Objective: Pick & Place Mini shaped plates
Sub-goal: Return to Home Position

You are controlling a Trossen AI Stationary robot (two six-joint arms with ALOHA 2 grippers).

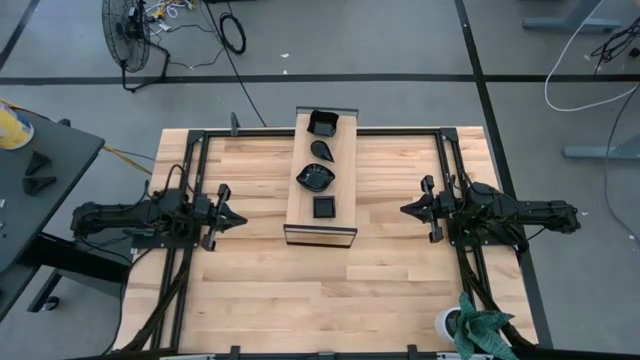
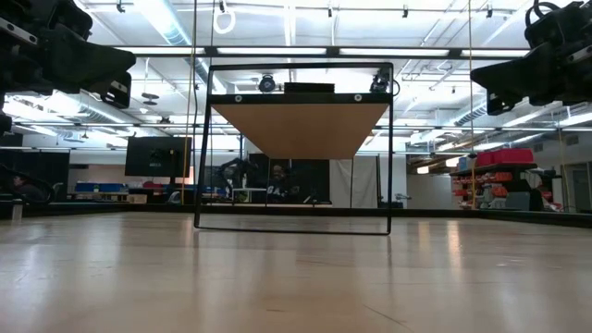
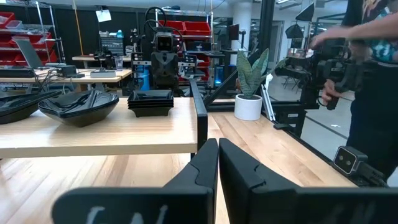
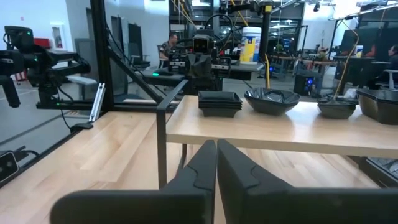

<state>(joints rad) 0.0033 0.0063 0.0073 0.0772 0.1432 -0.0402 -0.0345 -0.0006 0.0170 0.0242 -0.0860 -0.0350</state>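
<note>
Plates (image 1: 316, 178) sit in 4 stacks on shelf (image 1: 345, 170); left pincer (image 1: 242, 217) and right pincer (image 1: 404, 209) clenched empty.

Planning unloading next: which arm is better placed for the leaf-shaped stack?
Left, marginally: the leaf-shaped stack lies slightly toward the left gripper; the right gripper sits opposite, both jaws shut.

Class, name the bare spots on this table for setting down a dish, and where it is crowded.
Widest free patch: the tabletop from the shelf to the edge by the potted plant. Narrower bare strips separate the shelf from the left gripper and right gripper. Crowded: the shelf top, four plate stacks in a row.
</note>
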